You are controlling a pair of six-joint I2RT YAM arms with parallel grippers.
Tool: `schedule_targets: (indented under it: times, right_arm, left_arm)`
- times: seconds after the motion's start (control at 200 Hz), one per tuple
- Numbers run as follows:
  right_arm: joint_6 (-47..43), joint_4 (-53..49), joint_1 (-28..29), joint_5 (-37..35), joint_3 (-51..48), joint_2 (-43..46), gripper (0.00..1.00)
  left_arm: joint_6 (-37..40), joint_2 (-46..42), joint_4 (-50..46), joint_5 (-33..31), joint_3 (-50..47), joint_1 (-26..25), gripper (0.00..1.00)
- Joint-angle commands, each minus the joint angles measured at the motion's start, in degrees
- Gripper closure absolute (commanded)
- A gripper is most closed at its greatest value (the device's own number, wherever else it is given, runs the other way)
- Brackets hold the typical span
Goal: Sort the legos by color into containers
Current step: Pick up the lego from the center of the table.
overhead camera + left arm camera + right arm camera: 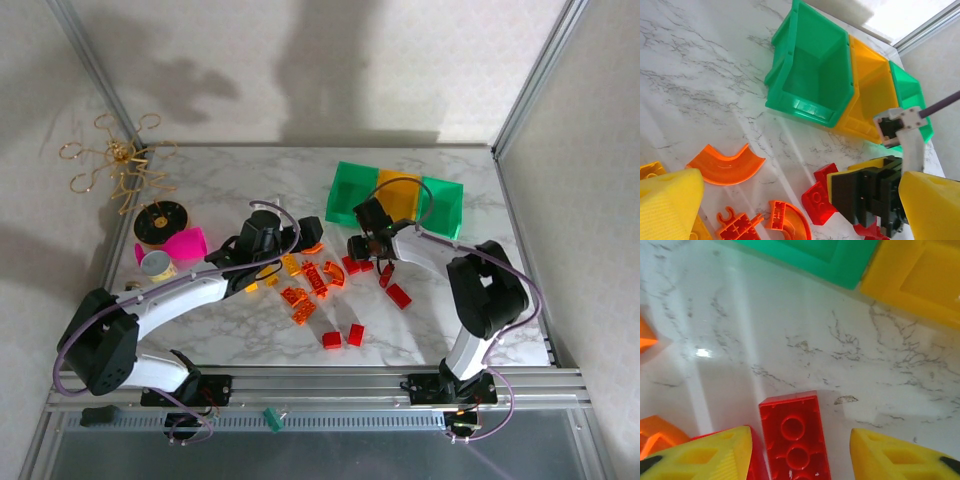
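Red brick (pixel 795 440) beneath right tool (pixel 800 452) (jaws spread), green bin (pixel 840 260) beyond

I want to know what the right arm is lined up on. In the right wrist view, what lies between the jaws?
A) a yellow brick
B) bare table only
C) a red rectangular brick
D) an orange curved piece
C: a red rectangular brick lies underside-up between the right jaws, which stand open on either side of it.
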State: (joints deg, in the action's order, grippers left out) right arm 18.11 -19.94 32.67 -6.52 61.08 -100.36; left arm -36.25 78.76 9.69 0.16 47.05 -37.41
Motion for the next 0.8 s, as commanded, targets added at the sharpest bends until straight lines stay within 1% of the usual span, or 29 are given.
schedule_targets:
  times: [0.0,0.205,0.295,0.401,0.541,0.686,0.731,0.791]
  right_arm:
    - [2.4,0.7,0.2,-2.2,2.0,-2.8,0.45]
    - [2.0,0.7,0.2,-3.0,2.4,-5.7,0.46]
    - [1.8,0.7,0.2,-3.0,2.4,-6.1,0.53]
    - [1.7,0.8,0.2,-2.8,2.1,-4.4,0.64]
    - [0.7,-0.1,0.5,-0.7,3.1,-0.7,0.73]
    - [0.0,1.4,0.7,0.8,5.7,3.5,0.74]
    - [-0.5,2.4,0.7,0.3,7.0,3.7,0.74]
    - [-1.4,3.5,0.6,-2.2,9.2,2.3,0.73]
  left_arm:
    - [0.1,0.3,-1.5,-0.9,0.6,0.4,0.00]
    - [0.9,-0.2,-2.6,-2.0,0.6,0.4,0.00]
    - [0.9,0.0,-2.6,-2.1,0.6,0.4,0.00]
    - [0.8,0.2,-2.5,-1.8,0.8,0.4,0.00]
    - [0.7,-0.1,-2.5,-1.7,1.5,0.5,0.00]
    - [0.5,0.4,-1.6,-1.3,2.9,1.1,0.00]
    - [0.5,1.0,-1.5,-1.1,3.7,1.4,0.00]
    - [0.1,1.9,-1.2,-0.7,4.6,2.0,0.00]
